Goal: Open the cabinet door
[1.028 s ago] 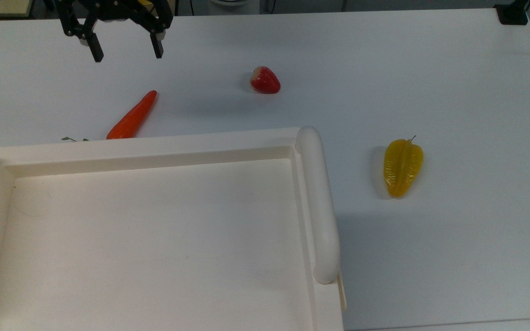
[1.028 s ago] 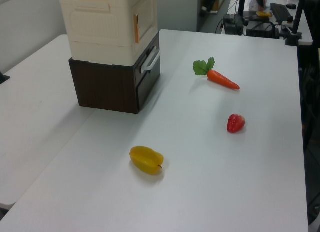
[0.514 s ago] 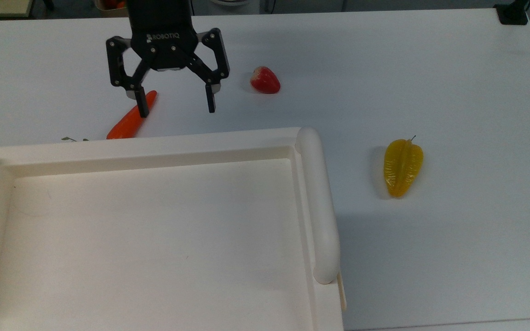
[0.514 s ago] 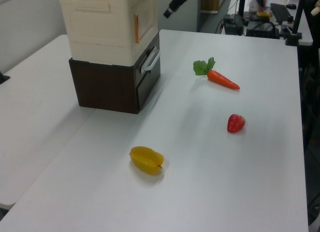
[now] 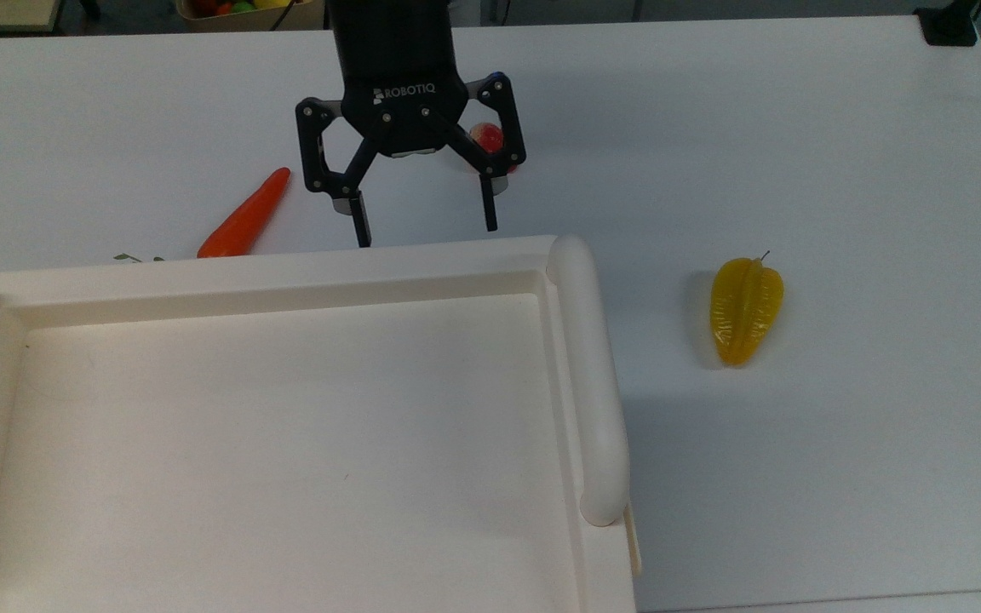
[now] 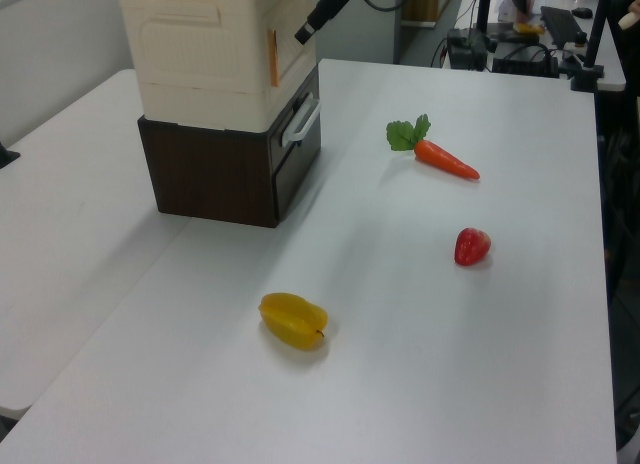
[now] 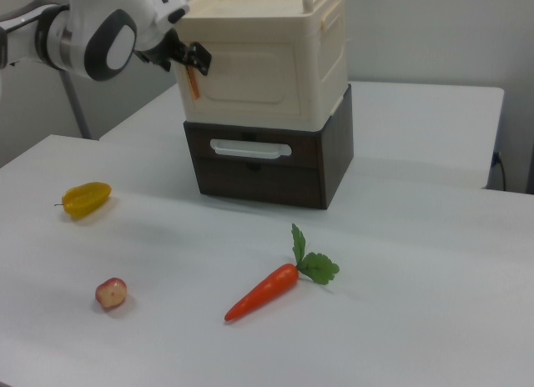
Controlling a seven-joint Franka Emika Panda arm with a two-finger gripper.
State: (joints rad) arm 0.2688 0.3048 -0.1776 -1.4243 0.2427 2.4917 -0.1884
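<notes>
I see the gripper (image 5: 425,228) hanging with its jaws spread wide and nothing between them, fingertips just off the far rail of the cabinet (image 5: 286,426) in the top view. The cabinet is the cream box sitting on a dark brown drawer unit (image 7: 263,166). In the right view the gripper (image 7: 188,57) is right at the upper corner of the cabinet door (image 7: 250,78) — the plain cream front panel, which lies flush and closed, with an orange fitting on its edge at the right view's left. On the white table (image 5: 840,153) lie a carrot (image 5: 243,217), a strawberry (image 6: 472,246) and a yellow fruit (image 5: 744,308), all apart from the cabinet.
</notes>
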